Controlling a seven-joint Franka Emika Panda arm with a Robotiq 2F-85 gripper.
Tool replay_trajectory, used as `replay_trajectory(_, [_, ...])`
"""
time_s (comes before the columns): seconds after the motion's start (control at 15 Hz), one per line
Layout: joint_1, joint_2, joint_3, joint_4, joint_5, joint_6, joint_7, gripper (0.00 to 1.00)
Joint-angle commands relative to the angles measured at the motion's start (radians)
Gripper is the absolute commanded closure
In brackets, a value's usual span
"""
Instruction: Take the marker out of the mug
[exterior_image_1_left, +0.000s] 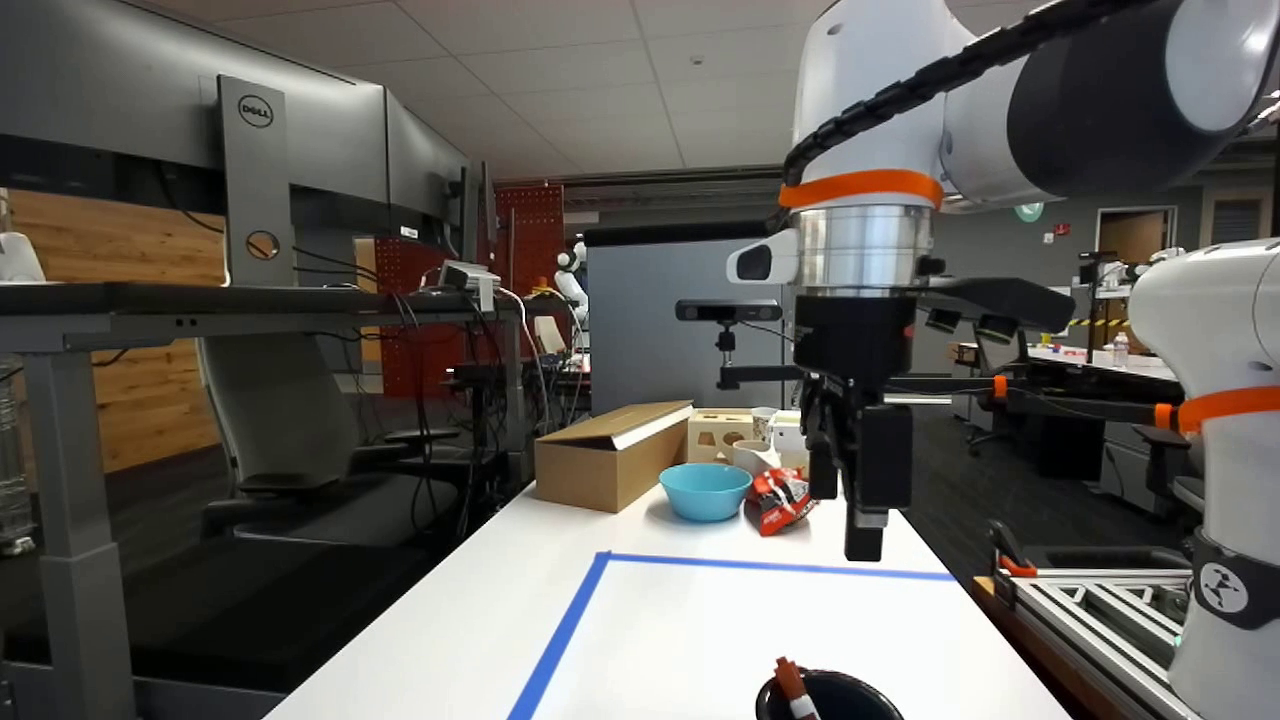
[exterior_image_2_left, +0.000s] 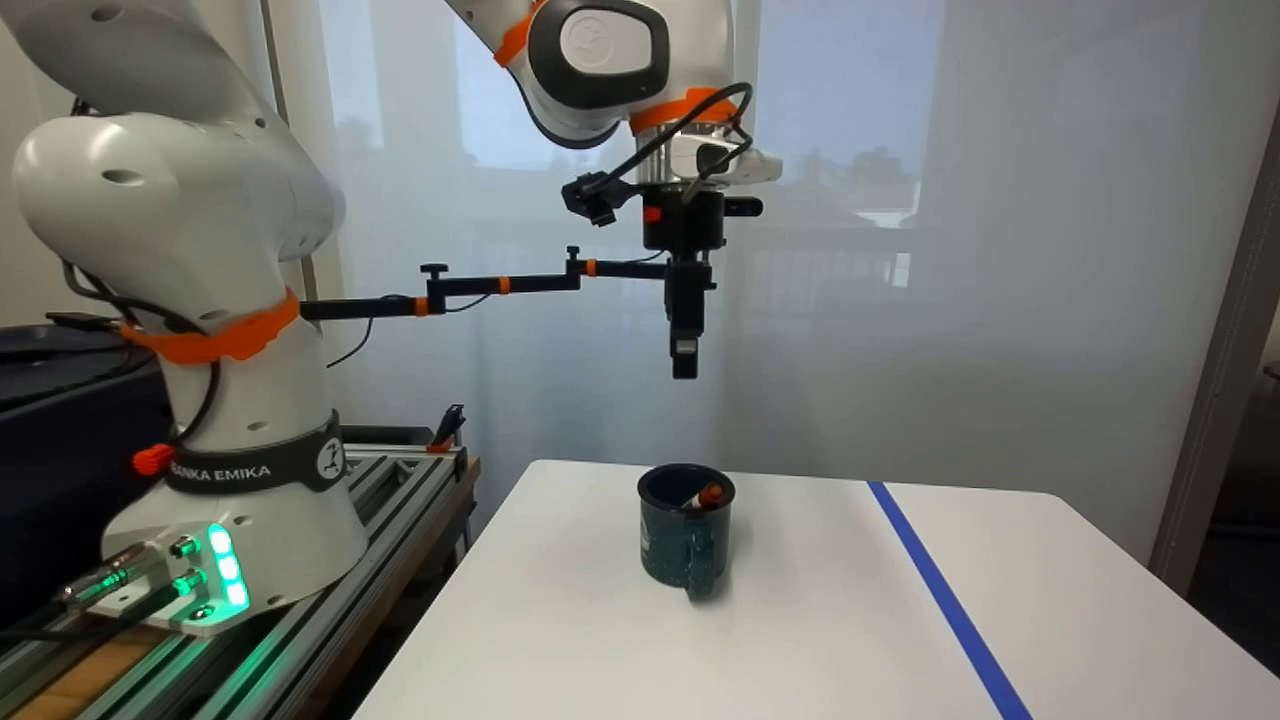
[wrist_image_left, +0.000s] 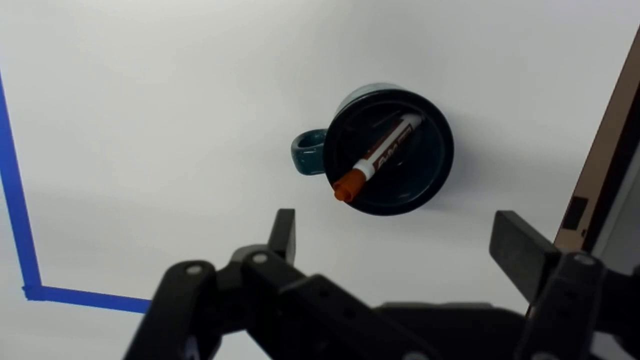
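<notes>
1. The wrist view shows the black two-fingered pincer (wrist_image_left: 397, 235) spread wide; both exterior views show it well above the white worktop (exterior_image_2_left: 800, 650).
2. The slim white marker (wrist_image_left: 384, 152) with orange-brown cap leans inside the round, dark-teal mug (exterior_image_2_left: 665, 550); only the wrist view shows the marker's lettering.
3. Only an exterior view shows the light blue round bowl (exterior_image_1_left: 705, 494) and the brown cardboard box (exterior_image_1_left: 585, 472).

White table (exterior_image_2_left: 540, 630): mug (exterior_image_2_left: 665, 545), tape (exterior_image_2_left: 948, 598), perhaps packet (exterior_image_1_left: 780, 503)
</notes>
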Motion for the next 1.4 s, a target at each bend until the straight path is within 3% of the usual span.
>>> replay_trajectory(0.0, [-0.035,0.055,0.042,-0.032,0.031,0.12,0.146,0.0])
replay_trajectory(0.67, [-0.069,0.293,0.119,-0.02,-0.03,0.374,0.484,0.0])
replay_trajectory(0.93, [-0.052,0.348,0.112,-0.02,-0.047,0.433,0.585,0.0])
replay_trajectory(1.33, [-0.068,0.328,0.074,-0.016,-0.115,0.437,0.701,0.0])
